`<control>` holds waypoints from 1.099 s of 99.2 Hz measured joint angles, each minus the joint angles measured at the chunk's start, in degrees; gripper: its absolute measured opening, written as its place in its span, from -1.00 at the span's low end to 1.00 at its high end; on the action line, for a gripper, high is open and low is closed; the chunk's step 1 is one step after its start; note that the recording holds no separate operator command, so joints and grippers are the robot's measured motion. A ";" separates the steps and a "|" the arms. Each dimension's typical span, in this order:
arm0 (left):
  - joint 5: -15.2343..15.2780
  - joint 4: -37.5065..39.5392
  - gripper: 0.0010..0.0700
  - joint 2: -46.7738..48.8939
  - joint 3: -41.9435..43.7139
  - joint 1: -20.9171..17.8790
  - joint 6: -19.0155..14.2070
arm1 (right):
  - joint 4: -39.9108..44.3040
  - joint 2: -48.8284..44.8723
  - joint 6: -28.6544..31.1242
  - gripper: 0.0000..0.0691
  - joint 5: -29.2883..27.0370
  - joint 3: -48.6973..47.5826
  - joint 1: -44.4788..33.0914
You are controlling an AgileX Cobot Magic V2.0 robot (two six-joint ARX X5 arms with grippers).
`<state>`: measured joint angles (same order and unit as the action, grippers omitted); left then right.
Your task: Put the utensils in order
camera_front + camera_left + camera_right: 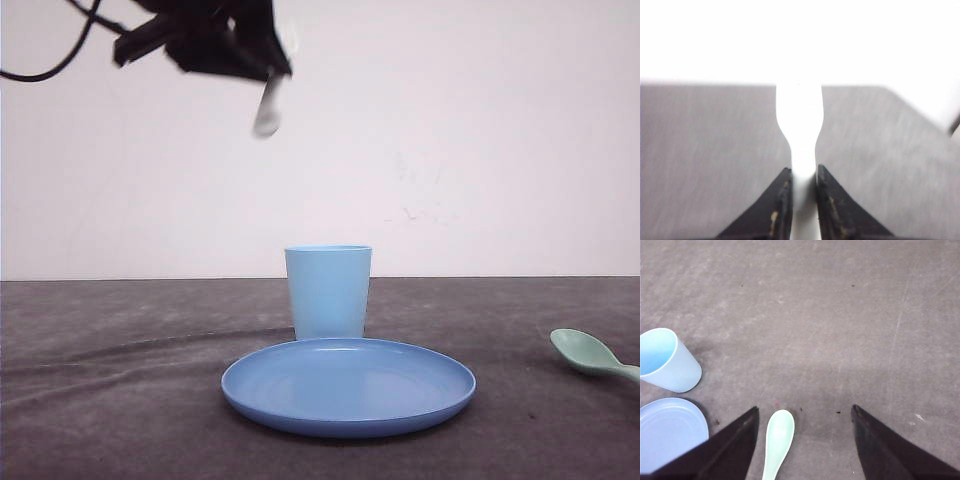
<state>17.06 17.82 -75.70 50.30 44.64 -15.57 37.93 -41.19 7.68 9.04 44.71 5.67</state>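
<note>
The left end effector [804, 175] grips the white fork [800, 125] high above the counter [120, 400]; the right end effector [805, 412] gapes empty over the spoon [777, 440].

The fork [799, 125] was plain white, held between the black fingers [777, 210] of the left end effector [803, 175], and the spoon [778, 440] was pale mint green. The cup [328, 292] was light blue, the plate [348, 386] a deeper blue, both unpatterned. The worktop [840, 315] was mottled dark grey and the wall [480, 130] behind was off-white.

lab-like: bare white wall [480, 120], grey tabletop [120, 400].
</note>
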 joint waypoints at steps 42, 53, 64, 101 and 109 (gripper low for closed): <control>-0.07 17.55 -0.90 -15.61 0.00 0.72 4.81 | -1.29 -0.07 -0.37 0.05 -0.24 0.04 0.00; -0.09 17.73 -0.90 -19.39 0.00 0.79 5.33 | -1.29 -0.04 -0.59 0.05 -0.52 0.04 0.00; -0.09 17.38 -0.90 -22.71 0.00 0.81 5.51 | -1.27 -0.04 -1.53 0.05 -1.75 0.04 0.00; -0.11 17.00 -0.49 -24.15 0.00 0.96 5.46 | -1.25 -0.04 -1.92 0.05 -1.60 0.04 0.00; -0.11 15.41 -0.19 -24.00 0.00 1.03 5.49 | -1.20 -0.04 -1.92 0.05 -1.57 0.04 0.00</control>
<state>16.95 33.23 -99.70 50.30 45.67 -10.09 36.73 -41.23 5.76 7.46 44.75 5.67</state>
